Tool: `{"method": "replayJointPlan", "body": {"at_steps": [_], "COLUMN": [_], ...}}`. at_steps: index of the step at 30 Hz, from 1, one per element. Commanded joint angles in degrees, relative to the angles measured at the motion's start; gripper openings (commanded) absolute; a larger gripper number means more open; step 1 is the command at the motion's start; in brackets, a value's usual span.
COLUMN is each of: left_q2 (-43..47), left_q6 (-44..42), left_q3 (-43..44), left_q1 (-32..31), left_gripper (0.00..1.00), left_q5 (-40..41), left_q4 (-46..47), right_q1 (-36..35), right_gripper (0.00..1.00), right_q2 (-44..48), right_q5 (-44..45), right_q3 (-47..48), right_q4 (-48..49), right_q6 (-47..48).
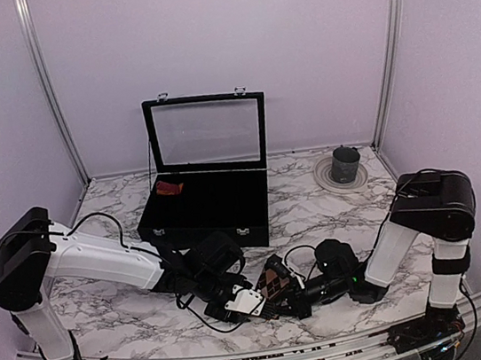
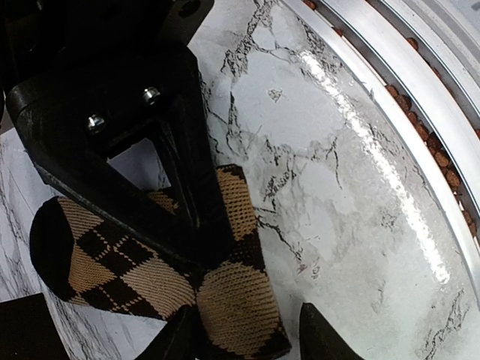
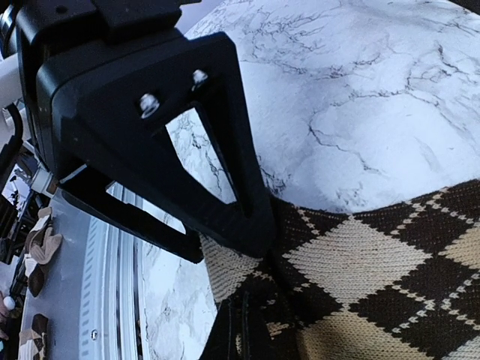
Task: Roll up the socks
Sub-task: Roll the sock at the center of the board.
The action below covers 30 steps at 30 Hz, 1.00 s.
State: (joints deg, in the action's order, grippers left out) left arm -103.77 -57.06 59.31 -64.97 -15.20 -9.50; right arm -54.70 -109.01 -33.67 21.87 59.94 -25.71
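I find the dark brown-black argyle fabric sock (image 1: 277, 280) near-centre on the marble surface (image 1: 317, 214), apparently lying front-back. Right gripper (image 3: 238, 330) is clenched on it; left gripper (image 2: 244, 337), released, straddles its rolled end.

Open black case (image 1: 195, 229); grey cup (image 1: 344, 165), seemingly on plate (image 1: 322, 175).
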Motion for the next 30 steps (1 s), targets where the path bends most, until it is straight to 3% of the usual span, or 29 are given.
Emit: {"method": "replayJointPlan", "body": {"at_steps": [1, 15, 21, 25, 30], "left_q2": [-1.39, -4.12, -6.09, -5.91, -7.10], "left_q6": [-2.10, -1.03, 2.23, 6.13, 12.54], "left_q3": [-0.42, 0.98, 5.56, 5.93, 7.63], "left_q1": [-0.51, -1.58, -1.25, -0.92, -0.48], "left_gripper": [0.47, 0.38, 0.10, 0.02, 0.01], "left_q5": [2.70, 3.67, 2.23, 0.40, -2.81], "left_q4": [0.15, 1.81, -5.78, -9.95, -18.30], "right_q1": [1.96, 2.04, 2.05, 2.09, 3.96], "right_gripper": [0.00, 0.00, 0.01, 0.12, 0.19], "right_q2": [-4.54, -4.69, -4.04, 1.71, 10.28], "right_q5": [3.44, 2.84, 3.77, 7.56, 11.49], "right_q3": [-3.66, -2.20, -2.74, -3.36, -4.22], "right_q4": [-17.44, -19.26, -17.77, -17.44, -17.22], "right_q6": [-0.97, -1.44, -1.66, -0.60, 3.78]}}
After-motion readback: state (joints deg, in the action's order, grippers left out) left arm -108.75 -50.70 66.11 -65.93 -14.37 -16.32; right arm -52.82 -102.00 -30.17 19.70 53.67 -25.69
